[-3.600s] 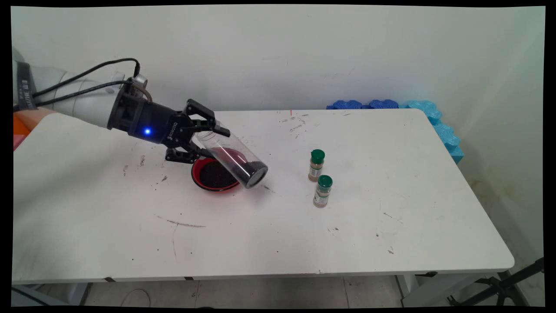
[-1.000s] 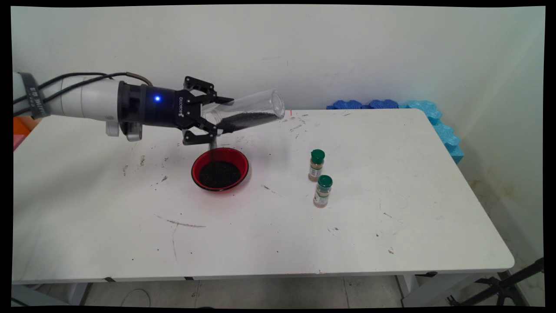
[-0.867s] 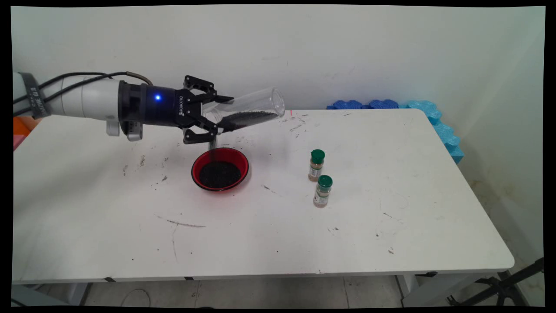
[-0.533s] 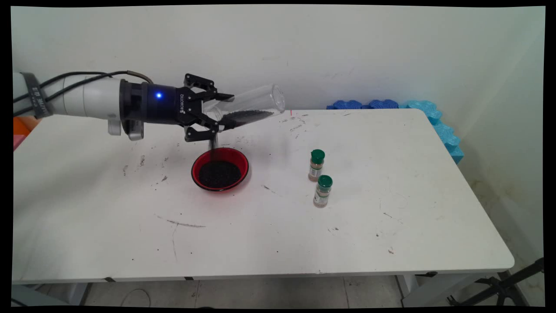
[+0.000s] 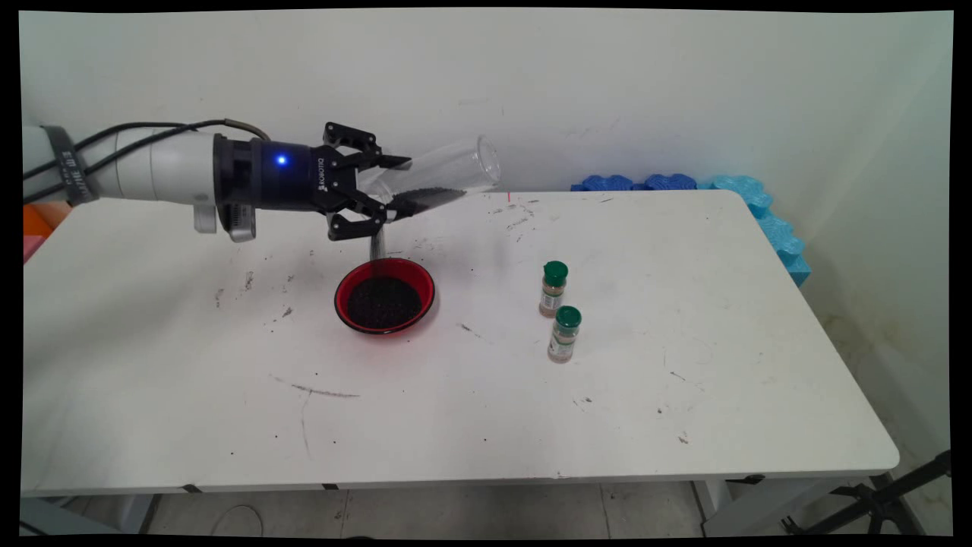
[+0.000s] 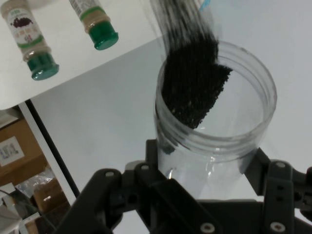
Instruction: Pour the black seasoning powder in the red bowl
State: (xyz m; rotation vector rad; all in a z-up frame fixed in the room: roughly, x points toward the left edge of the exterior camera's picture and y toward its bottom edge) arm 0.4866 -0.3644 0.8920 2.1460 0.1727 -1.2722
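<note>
My gripper (image 5: 383, 199) stays clamped on the clear jar (image 5: 437, 178), held above the table (image 5: 683, 410) with its base tipped up to the right. Less dark grain (image 5: 425, 199) lies inside than a second ago; a thin stream falls into the red bowl (image 5: 385, 295) just below, now fuller. Two green-capped spice bottles (image 5: 553, 289) stand unmoved, well right.

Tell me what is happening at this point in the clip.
The gripper is shut on a clear jar, held tipped above the table with its mouth lowest. Dark grains run from the mouth in a thin stream into a red bowl right below, which already holds a dark heap. Two green-capped spice bottles stand upright to the right, apart from the bowl.
</note>
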